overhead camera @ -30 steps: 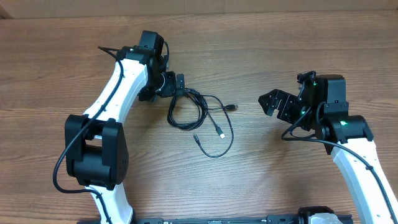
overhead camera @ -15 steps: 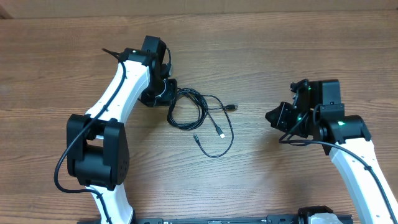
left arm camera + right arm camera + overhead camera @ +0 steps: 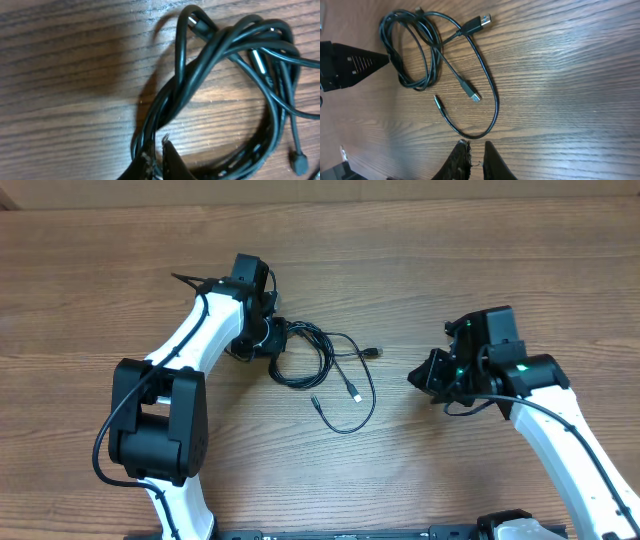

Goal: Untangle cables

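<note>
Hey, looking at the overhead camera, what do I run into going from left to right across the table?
left gripper → coiled cables → silver-tipped plug → right gripper

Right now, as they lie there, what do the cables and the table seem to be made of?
The cables: likely a rubber or plastic jacket, black and smooth, with a faint shine and soft loops. One plug tip: silver and bright, probably bare metal. The table: wood or wood-look laminate, matte, with brown grain lines.
</note>
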{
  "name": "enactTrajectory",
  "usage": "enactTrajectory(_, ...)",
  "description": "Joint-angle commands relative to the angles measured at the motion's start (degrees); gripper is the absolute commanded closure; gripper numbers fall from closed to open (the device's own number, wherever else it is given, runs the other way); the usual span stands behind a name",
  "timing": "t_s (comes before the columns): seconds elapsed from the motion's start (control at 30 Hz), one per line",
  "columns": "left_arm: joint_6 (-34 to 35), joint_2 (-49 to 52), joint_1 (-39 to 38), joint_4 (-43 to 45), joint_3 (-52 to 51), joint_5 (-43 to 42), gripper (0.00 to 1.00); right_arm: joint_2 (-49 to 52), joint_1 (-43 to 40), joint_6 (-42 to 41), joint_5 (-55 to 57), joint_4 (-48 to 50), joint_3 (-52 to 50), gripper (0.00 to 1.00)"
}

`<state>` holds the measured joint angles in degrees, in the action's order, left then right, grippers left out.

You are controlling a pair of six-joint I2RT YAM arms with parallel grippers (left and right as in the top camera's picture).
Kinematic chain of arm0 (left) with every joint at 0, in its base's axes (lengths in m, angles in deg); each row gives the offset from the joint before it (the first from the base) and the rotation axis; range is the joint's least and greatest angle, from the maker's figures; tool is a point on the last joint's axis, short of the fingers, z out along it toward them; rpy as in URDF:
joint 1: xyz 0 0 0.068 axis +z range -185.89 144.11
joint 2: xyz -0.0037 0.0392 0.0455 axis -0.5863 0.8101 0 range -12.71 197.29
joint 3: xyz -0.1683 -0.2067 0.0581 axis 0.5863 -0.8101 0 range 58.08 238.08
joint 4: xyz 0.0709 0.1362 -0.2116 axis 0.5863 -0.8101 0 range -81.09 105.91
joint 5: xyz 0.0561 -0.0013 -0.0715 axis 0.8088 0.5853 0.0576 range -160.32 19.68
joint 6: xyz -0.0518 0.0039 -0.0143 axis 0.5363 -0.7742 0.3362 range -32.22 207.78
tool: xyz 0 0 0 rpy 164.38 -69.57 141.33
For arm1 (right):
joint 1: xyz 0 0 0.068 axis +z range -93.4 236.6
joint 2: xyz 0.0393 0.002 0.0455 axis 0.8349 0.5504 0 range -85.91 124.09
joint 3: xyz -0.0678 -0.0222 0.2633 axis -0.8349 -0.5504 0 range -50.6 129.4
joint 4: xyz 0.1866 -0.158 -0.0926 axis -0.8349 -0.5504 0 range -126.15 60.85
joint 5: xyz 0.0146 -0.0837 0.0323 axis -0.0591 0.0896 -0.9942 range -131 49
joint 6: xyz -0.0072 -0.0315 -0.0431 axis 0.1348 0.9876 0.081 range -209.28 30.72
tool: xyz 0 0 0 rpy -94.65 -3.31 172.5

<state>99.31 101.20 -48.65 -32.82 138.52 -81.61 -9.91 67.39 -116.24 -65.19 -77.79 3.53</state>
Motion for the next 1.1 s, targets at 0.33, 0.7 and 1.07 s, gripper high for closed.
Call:
enactTrajectory(0.33,-1.01,0.17,-0.20,2.36,-2.40,-4.39,0.81,8.04,7.43,-2.29,-0.26,4.33,0.52,0.88)
enactTrajectory(0.7,1.60,0.20,-1.81,5.20,-4.81,-0.33,0.78,12.35,11.87,-5.01,1.18,8.66,0.52,0.86)
enactTrajectory(1.07,1.46,0.20,-3.04,9.01,-7.26,0.39,0.83,13.07,12.15,-6.29,1.64,9.86,0.52,0.83)
